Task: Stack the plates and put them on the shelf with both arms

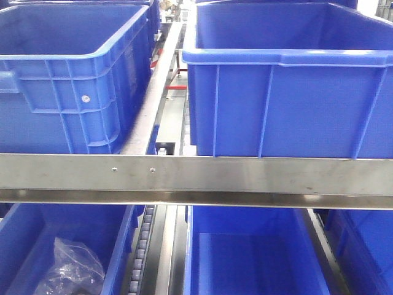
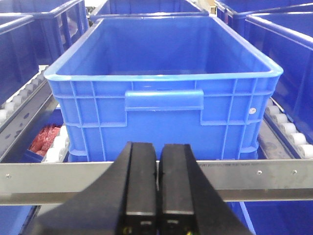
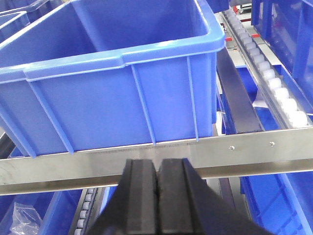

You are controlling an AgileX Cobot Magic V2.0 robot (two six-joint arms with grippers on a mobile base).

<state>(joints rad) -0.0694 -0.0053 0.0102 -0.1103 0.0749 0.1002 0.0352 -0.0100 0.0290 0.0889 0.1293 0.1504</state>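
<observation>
Though the task names plates, none shows in any view; both wrist cameras face blue bins behind the steel rail (image 1: 196, 175), and the left gripper (image 2: 157, 181) and right gripper (image 3: 157, 196) sit just before that rail with fingers pressed together, holding nothing. Glossy white plates would likely be stiff, slippery and breakable; best pinched at the upturned rim, on opposite sides.

A warehouse or factory storage area. Large blue plastic crates (image 1: 288, 80) sit on a two-tier flow rack with a steel front rail (image 1: 196, 178) and white roller tracks (image 3: 266, 73) running away toward twelve o'clock. More crates sit on the lower tier at six o'clock.
</observation>
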